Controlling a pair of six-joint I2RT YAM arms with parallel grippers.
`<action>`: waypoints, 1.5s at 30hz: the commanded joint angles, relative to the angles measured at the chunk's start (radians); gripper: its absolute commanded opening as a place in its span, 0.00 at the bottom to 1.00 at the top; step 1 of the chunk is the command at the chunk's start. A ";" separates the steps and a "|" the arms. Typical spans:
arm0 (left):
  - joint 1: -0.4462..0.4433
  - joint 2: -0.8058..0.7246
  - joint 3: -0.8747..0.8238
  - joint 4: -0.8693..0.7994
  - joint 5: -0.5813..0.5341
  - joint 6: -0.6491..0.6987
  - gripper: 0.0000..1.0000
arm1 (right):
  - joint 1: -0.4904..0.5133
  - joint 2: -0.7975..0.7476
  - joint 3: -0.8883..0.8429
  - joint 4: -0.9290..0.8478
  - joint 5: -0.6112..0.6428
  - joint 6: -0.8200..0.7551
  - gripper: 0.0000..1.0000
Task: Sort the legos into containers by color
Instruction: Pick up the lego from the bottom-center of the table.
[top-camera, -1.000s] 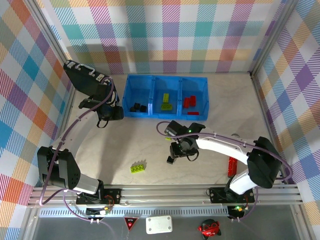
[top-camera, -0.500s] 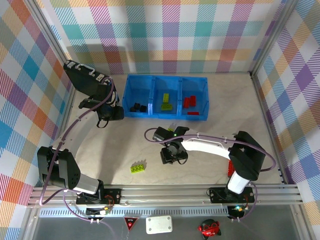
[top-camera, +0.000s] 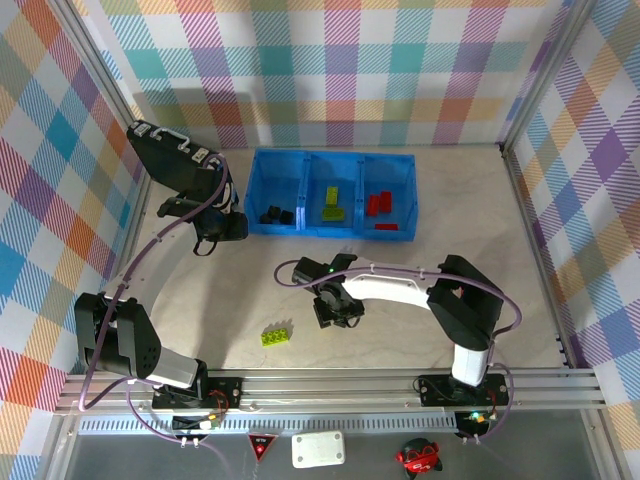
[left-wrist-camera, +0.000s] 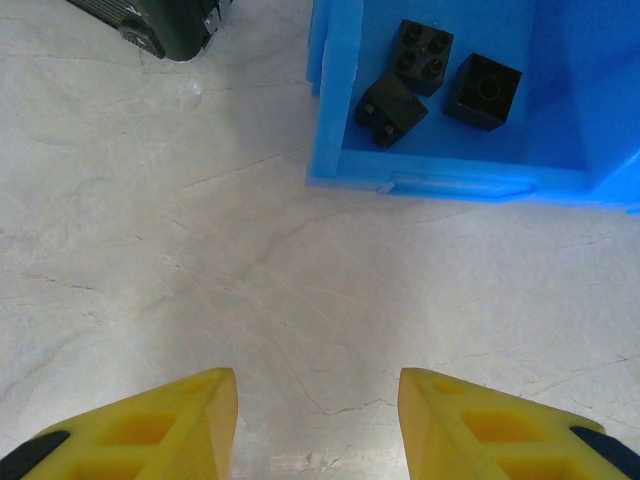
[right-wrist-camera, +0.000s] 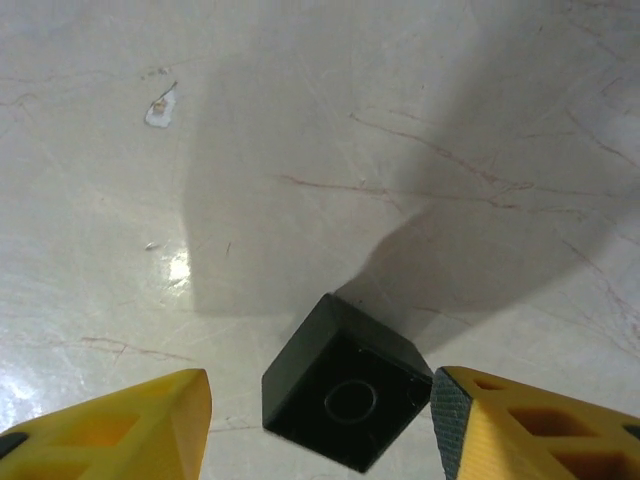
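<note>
The right hand (right-wrist-camera: 320, 405) hangs released over a loose black cube (right-wrist-camera: 345, 395) on the counter (right-wrist-camera: 300, 120), one finger to each side, toward the middle of the near edge. A lime brick (top-camera: 277, 334) lies near it, to the left. The left hand (left-wrist-camera: 318, 400), released and empty, hovers beside the left compartment of the blue bin (left-wrist-camera: 450, 185), where three black cubes (left-wrist-camera: 483, 90) rest.

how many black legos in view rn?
4. Three black legos lie in the blue bin's left compartment; one black lego sits on the table between the open fingers of the right gripper. Others may be hidden.
</note>
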 joint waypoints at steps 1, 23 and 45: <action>0.016 -0.016 -0.007 0.011 -0.013 0.018 0.46 | 0.012 0.019 0.025 -0.041 0.026 -0.015 0.60; 0.016 -0.012 -0.006 0.011 -0.007 0.020 0.46 | 0.015 0.021 0.016 -0.069 0.011 0.020 0.58; 0.016 -0.006 -0.004 0.010 -0.008 0.020 0.46 | 0.015 -0.014 -0.045 -0.023 -0.039 0.079 0.51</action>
